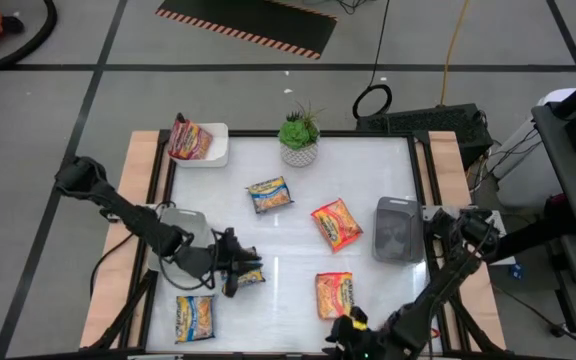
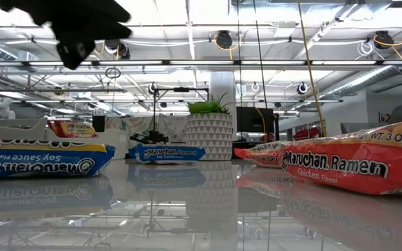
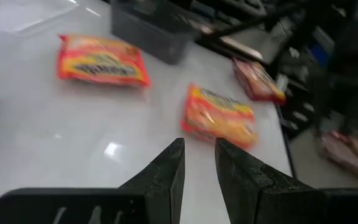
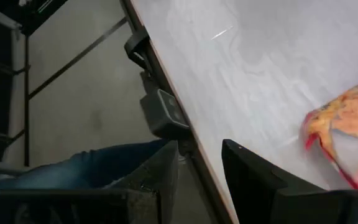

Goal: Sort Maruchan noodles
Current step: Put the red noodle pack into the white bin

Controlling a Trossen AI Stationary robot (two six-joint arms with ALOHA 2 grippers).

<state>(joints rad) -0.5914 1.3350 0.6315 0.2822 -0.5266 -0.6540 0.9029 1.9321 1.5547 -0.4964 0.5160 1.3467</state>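
Packets lie scattered over the white counter (image 1: 298,225), around the potted plant (image 1: 299,137) at its far edge. A red packet (image 1: 190,139) sits in the white tray (image 1: 218,145) just left of the plant. A blue-and-yellow packet (image 1: 269,195) lies a little nearer than the plant, and an orange packet (image 1: 337,223) lies nearer still and to its right, just beside the grey tray (image 1: 397,229). A second orange packet (image 1: 334,293) rests toward the near edge, on the plant's right. Another blue-and-yellow packet (image 1: 195,318) lies at the near edge, well left of the plant.

The left hand (image 1: 240,268) hovers over the counter nearer than the plant and to its left, right beside a small blue packet (image 1: 252,276); it is too high to touch that packet. In the left wrist view its fingers (image 3: 166,177) stand a narrow gap apart with nothing between them.

The right hand (image 1: 346,328) hangs at the near edge, beside the second orange packet. Its fingers (image 4: 160,171) are parted, holding nothing, above the counter's rim, with blue denim on the floor side below.
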